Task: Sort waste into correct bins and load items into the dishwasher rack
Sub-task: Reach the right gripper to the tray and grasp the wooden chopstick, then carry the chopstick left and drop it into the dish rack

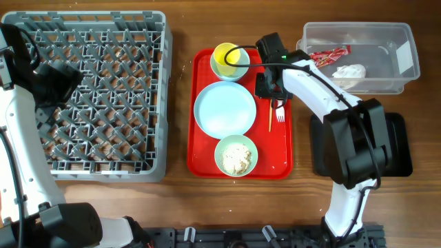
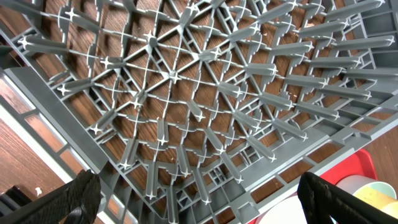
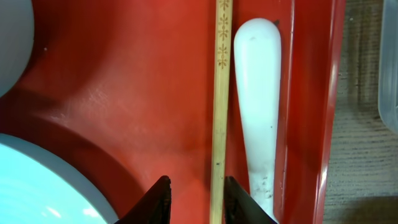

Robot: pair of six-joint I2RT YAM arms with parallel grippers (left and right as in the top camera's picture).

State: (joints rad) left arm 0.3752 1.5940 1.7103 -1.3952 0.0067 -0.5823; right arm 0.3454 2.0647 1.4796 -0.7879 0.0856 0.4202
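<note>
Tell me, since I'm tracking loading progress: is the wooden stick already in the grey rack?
No, the wooden stick lies on the red tray, right beside the white fork.

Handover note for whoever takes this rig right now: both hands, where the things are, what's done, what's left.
Left hand: wide open, empty, over the rack, which holds nothing.
Right hand: jaws open astride the wooden stick on the red tray, beside the white fork; not gripping yet.
Done: red wrapper and white scrap lie in the clear tub.
Left: stick, plate, yellow cup and bowl of crumbly food are on the red tray. Bin the food, rack the dishes. Black tray is partly hidden under the right arm.
</note>
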